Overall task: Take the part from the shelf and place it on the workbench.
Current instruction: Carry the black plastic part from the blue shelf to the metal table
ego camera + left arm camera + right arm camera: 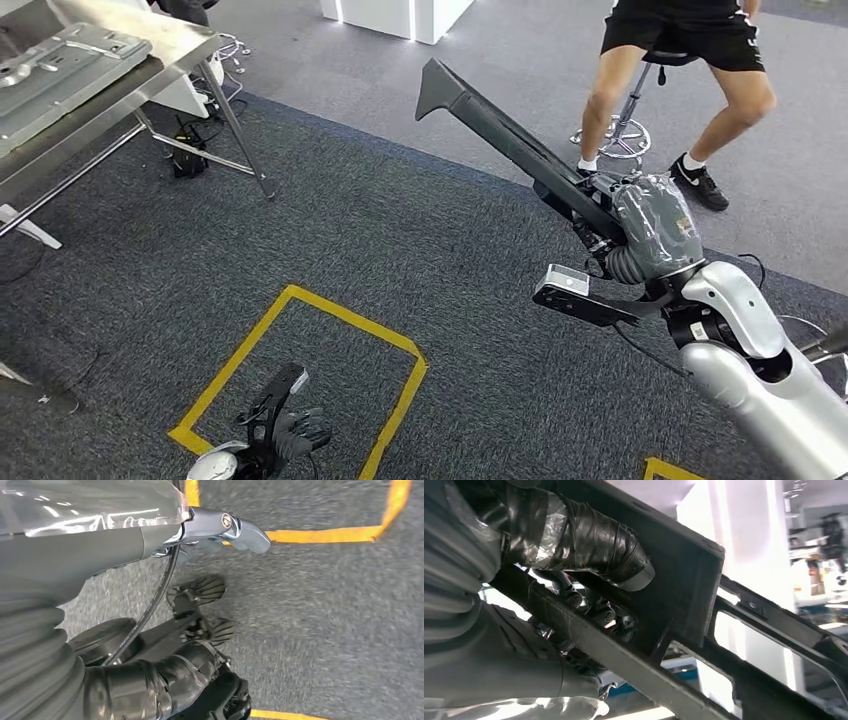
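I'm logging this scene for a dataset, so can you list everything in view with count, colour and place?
Part: one, black, long, held up in the right hand, pointing away over the carpet.
Workbench: one, silver metal, far left.
Metal panel: one, grey, lying on the workbench.
Floor marking: two, yellow tape on the dark carpet, an outline near left and a corner near right.
Stool: one, chrome base, far right under a person.
Person: one, legs in black shorts, dark shoes, far right.
Right hand: one, grey, grips the part.
Left hand: one, dark fingers, hanging low over the yellow marking.
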### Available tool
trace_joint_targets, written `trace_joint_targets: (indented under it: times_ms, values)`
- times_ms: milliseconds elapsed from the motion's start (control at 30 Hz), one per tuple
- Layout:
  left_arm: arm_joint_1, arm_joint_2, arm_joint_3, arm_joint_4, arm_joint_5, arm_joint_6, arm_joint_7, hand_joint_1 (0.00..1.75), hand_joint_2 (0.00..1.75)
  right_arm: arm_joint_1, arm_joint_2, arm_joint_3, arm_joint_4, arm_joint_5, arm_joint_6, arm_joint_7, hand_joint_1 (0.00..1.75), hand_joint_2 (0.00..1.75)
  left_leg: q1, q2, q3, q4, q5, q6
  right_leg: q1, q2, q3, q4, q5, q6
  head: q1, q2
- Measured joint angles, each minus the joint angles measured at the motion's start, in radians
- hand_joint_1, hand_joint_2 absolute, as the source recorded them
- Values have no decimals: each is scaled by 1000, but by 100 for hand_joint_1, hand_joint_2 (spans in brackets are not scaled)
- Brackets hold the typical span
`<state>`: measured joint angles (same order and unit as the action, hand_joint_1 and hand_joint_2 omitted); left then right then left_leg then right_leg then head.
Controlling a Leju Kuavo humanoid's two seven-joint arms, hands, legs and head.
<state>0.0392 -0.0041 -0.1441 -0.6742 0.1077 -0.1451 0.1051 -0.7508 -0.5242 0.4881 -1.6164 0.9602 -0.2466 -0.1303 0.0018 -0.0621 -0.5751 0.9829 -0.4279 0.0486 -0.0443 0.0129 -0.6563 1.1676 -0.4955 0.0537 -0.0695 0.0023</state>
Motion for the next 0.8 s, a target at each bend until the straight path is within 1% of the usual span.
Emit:
trace_joint_targets:
  times_ms: [33, 67, 100, 133, 167, 200, 233, 267, 300, 333, 367, 400, 433, 467, 500, 533, 567, 600, 633, 667, 700, 733, 767, 800]
  values:
    - [-5, 2, 0, 10, 0, -1, 0, 0, 175, -7, 2, 1, 5, 0, 2, 1, 175, 175, 6, -14, -11, 20, -8, -12, -5, 20, 25, -54, 20, 9, 3, 0]
    - [-9, 4, 0, 19, 0, -2, 1, 0, 175, -15, 4, 2, 9, 0, 3, 2, 175, 175, 10, -25, -26, 40, -13, -22, -8, 38, 42, -92, 28, 11, 6, 0]
    - [-12, 6, -1, 26, 0, -3, 1, 0, 175, -20, 5, 3, 12, 0, 5, 2, 175, 175, 12, -35, -40, 53, -16, -30, -8, 52, 46, -104, 22, 8, 6, 0]
    - [-14, 8, -1, 33, 0, -4, 1, 0, 175, -25, 7, 5, 16, 0, 8, 3, 175, 175, 14, -45, -52, 60, -14, -36, -4, 55, 43, -103, 17, -1, 7, 0]
    - [-13, 8, -1, 39, 0, -5, 1, 0, 175, -29, 9, 7, 19, 0, 9, 4, 175, 175, 17, -54, -61, 63, -10, -41, -2, 43, 40, -101, 16, -12, 5, 0]
    - [-11, 8, -1, 45, 0, -6, 0, 0, 175, -32, 12, 9, 21, 0, 11, 6, 175, 175, 20, -55, -67, 64, -11, -45, 0, 30, 39, -101, 18, -20, 4, 0]
    - [-10, 9, -1, 50, 0, -7, 0, 0, 175, -36, 15, 11, 23, 0, 12, 7, 175, 175, 19, -42, -75, 75, -17, -49, 2, 17, 39, -102, 19, -30, 2, 0]
    - [-11, 9, -1, 54, 0, -8, 0, 0, 175, -40, 17, 12, 25, 0, 12, 7, 175, 175, 19, -19, -90, 102, -33, -51, 4, 5, 40, -104, 20, -38, 0, 0]
    - [-13, 9, -2, 56, -1, -9, 0, 0, 175, -44, 18, 12, 25, 0, 13, 7, 175, 175, 18, 11, -114, 152, -58, -53, 7, -8, 41, -106, 21, -45, -3, 0]
    - [-15, 9, -2, 58, -1, -11, 0, 0, 175, -47, 19, 13, 27, 0, 13, 7, 175, 175, 16, 36, -146, 218, -88, -53, 12, -20, 41, -107, 20, -49, -5, 0]
    - [-17, 9, -2, 61, -1, -13, 0, 0, 175, -50, 19, 14, 28, 0, 13, 8, 175, 175, 17, 48, -179, 285, -113, -52, 17, -33, 41, -107, 19, -52, -6, 0]
    - [-17, 9, -2, 63, -2, -15, 0, 0, 175, -51, 20, 15, 30, 0, 13, 8, 175, 175, 16, 54, -203, 334, -126, -50, 22, -46, 41, -107, 18, -54, -6, 0]
    - [-17, 10, -2, 66, -2, -16, 0, 0, 175, -52, 20, 17, 32, 0, 13, 8, 175, 175, 15, 55, -210, 347, -121, -46, 26, -58, 43, -107, 16, -56, -6, 0]
    - [-17, 10, -2, 69, -2, -17, -1, 0, 175, -53, 21, 18, 33, 0, 13, 8, 175, 175, 13, 57, -197, 319, -96, -41, 29, -70, 45, -107, 15, -58, -6, 0]
    - [-17, 10, -2, 71, -2, -18, -2, 0, 175, -56, 21, 18, 34, 0, 13, 8, 175, 175, 9, 67, -165, 256, -59, -34, 31, -81, 48, -107, 12, -59, -6, 0]
    - [-19, 10, -2, 73, -2, -18, -3, 0, 175, -59, 22, 18, 35, 0, 13, 8, 175, 175, 1, 92, -129, 188, -32, -27, 32, -91, 52, -108, 9, -58, -5, 0]
    - [-21, 10, -2, 74, -2, -18, -4, 0, 175, -64, 23, 18, 35, 0, 14, 8, 175, 175, -9, 116, -98, 127, -13, -20, 35, -101, 55, -110, 7, -57, -6, 0]
    - [-24, 10, -2, 76, -3, -19, -5, 0, 175, -69, 24, 18, 37, 0, 15, 8, 175, 175, -18, 136, -79, 87, -7, -14, 37, -112, 58, -111, 5, -54, -6, 0]
    - [-26, 11, -2, 78, -3, -19, -5, 0, 175, -72, 25, 19, 38, 0, 15, 8, 175, 175, -25, 145, -72, 72, -13, -11, 39, -123, 60, -114, 3, -51, -6, 0]
    - [-28, 12, -2, 79, -3, -20, -6, 0, 175, -75, 26, 19, 40, 0, 16, 7, 175, 175, -28, 136, -71, 63, -13, -8, 40, -135, 62, -116, 2, -47, -6, 0]
    - [-27, 13, -2, 81, -3, -20, -6, 0, 175, -77, 27, 19, 41, 0, 17, 8, 175, 175, -25, 123, -66, 56, -12, -5, 39, -143, 65, -118, -2, -42, -6, 0]
    - [-27, 13, -2, 82, -3, -20, -7, 0, 175, -79, 28, 19, 42, 0, 17, 8, 175, 175, -22, 109, -59, 46, -9, 0, 37, -134, 67, -112, -9, -38, -6, 0]
    - [-28, 14, -2, 84, -3, -20, -7, 0, 175, -83, 29, 19, 43, 0, 17, 8, 175, 175, -19, 97, -50, 37, -6, 5, 34, -110, 59, -90, -22, -35, -5, 0]
    - [-30, 14, -2, 85, -3, -21, -8, 0, 175, -86, 30, 19, 44, 0, 17, 7, 175, 175, -16, 84, -42, 30, -3, 10, 32, -77, 39, -46, -43, -32, -4, 0]
